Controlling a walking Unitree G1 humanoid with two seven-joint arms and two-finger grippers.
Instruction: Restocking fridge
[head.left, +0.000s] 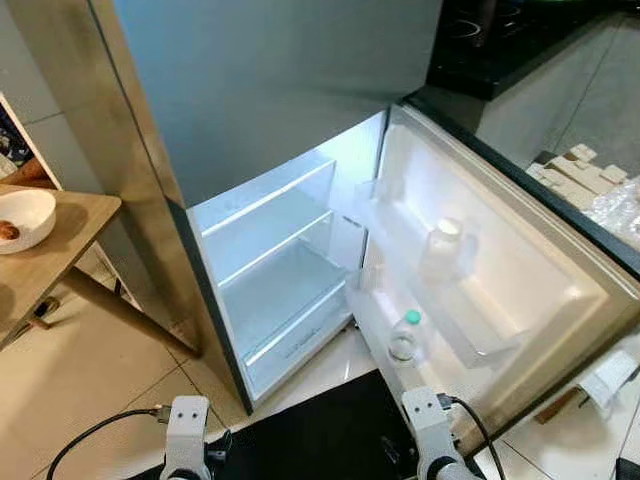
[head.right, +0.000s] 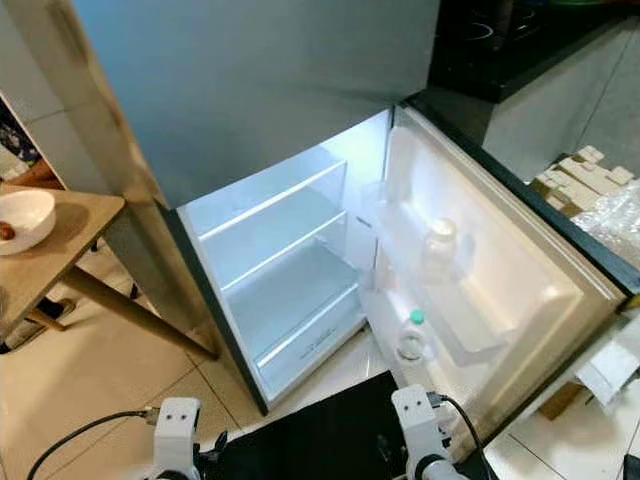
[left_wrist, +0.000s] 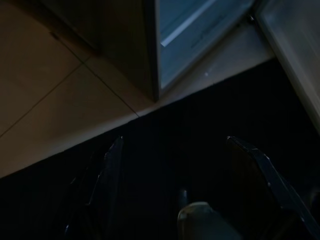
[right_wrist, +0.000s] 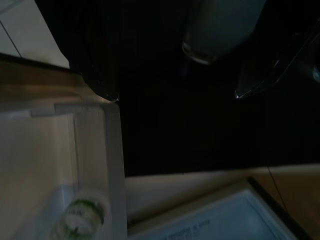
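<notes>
The fridge stood open, shelves bare; both grippers hung open and empty; fetching stock probably came next.

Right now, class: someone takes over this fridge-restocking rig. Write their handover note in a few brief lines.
Left hand and right hand: both open, holding nothing, hanging low over the black mat.
Fridge: door wide open, inner shelves bare.
Done: a green-capped bottle stands in the lower door rack, a white-lidded jar in the upper rack.
Left: shelves unstocked; nothing in hand, so fetch the next item, then shut the door.
</notes>
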